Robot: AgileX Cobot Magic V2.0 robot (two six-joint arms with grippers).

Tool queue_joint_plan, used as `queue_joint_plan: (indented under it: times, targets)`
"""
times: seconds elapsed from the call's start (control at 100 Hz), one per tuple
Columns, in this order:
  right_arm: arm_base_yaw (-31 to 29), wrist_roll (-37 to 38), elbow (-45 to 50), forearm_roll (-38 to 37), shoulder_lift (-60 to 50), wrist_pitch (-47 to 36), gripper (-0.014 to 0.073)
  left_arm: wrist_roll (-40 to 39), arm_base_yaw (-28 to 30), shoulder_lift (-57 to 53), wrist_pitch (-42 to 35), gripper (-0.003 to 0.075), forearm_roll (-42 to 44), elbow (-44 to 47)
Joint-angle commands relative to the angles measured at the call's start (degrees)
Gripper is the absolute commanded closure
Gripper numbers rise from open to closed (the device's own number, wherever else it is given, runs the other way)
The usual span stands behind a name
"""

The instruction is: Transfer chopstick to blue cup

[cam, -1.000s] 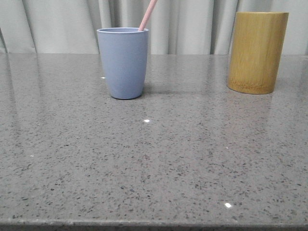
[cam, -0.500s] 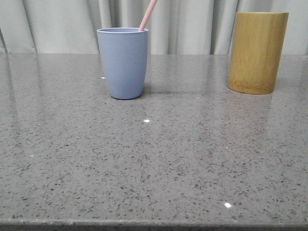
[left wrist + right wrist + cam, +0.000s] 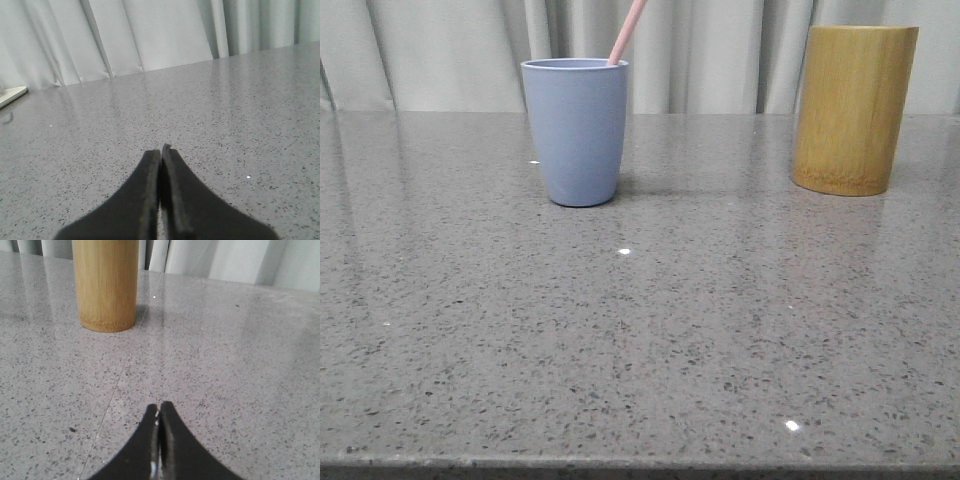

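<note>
The blue cup (image 3: 577, 130) stands upright on the grey speckled table, back left of centre in the front view. The pale pink chopstick (image 3: 627, 32) leans out of its rim toward the right, its top cut off by the frame edge. In the left wrist view my left gripper (image 3: 160, 151) is shut with nothing between its dark fingers, over bare tabletop. In the right wrist view my right gripper (image 3: 159, 408) is also shut and empty, low over the table, well short of the bamboo cylinder.
A tall yellow-brown bamboo cylinder (image 3: 855, 108) (image 3: 105, 284) stands at the back right of the table (image 3: 640, 330). Pale curtains hang behind the table. A flat white object (image 3: 11, 95) lies at the table's edge in the left wrist view.
</note>
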Motion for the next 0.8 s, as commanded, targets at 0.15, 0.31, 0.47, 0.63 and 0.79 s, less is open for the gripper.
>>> queue_joint_plan:
  times: [0.15, 0.31, 0.47, 0.63, 0.79]
  targets:
    - [-0.3, -0.1, 2.0, 1.8, -1.2, -8.1, 0.0661, -0.4, 0.1, -1.9, -4.8, 0.0739, 0.0, 0.5]
    - [-0.3, -0.1, 2.0, 1.8, -1.2, -8.7, 0.0661, -0.4, 0.1, -1.9, -4.8, 0.0739, 0.0, 0.5]
    - [-0.3, -0.1, 2.0, 1.8, -1.2, -8.6, 0.0661, -0.4, 0.1, -1.9, -4.8, 0.0739, 0.0, 0.5]
    - [-0.3, -0.1, 2.0, 1.8, -1.2, -8.6, 0.0661, -0.4, 0.1, -1.9, -4.8, 0.0739, 0.0, 0.5]
    - [-0.3, -0.1, 2.0, 1.8, -1.2, -8.6, 0.0661, -0.4, 0.1, -1.9, -4.8, 0.0739, 0.0, 0.5]
